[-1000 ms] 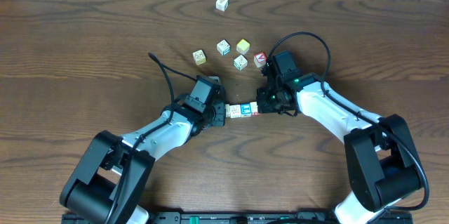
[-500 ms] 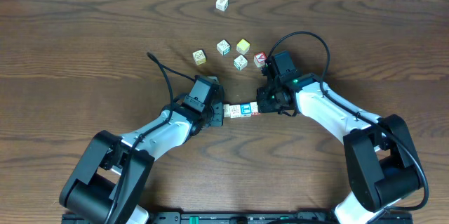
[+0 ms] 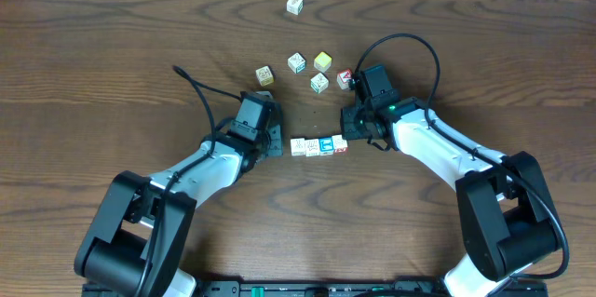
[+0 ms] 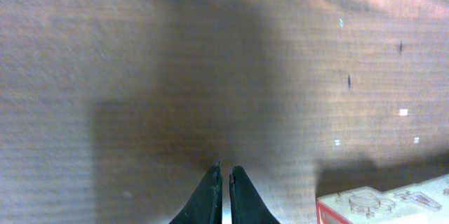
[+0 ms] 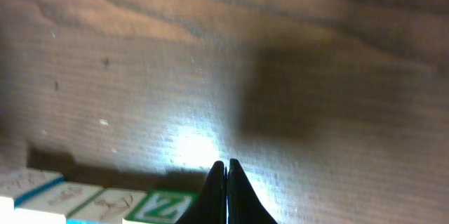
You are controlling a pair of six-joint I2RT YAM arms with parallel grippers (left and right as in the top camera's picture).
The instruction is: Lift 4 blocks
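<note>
The four blocks (image 3: 318,146) lie in one touching row near the middle of the counter (image 3: 102,64), not lifted. The left end effector (image 3: 278,144) is clenched on nothing, apart from one end of the row. The right end effector (image 3: 346,135), also clenched and empty, is just beside the other end. I judge that the whole lift remains.

The table (image 3: 93,55) is dark brown wood with a bold, wavy grain. It is mostly matt, though a pale patch of glare in the right wrist view shows a slight sheen. The blocks (image 3: 318,146) are pale, bare-looking wood, with faces printed in blue, green and red and fine raised lines seen up close. The left pincer (image 4: 223,173) and right pincer (image 5: 226,164) are smooth, dull black, plastic by the look. The arms (image 3: 438,148) have glossy white shells and matt black joints.
</note>
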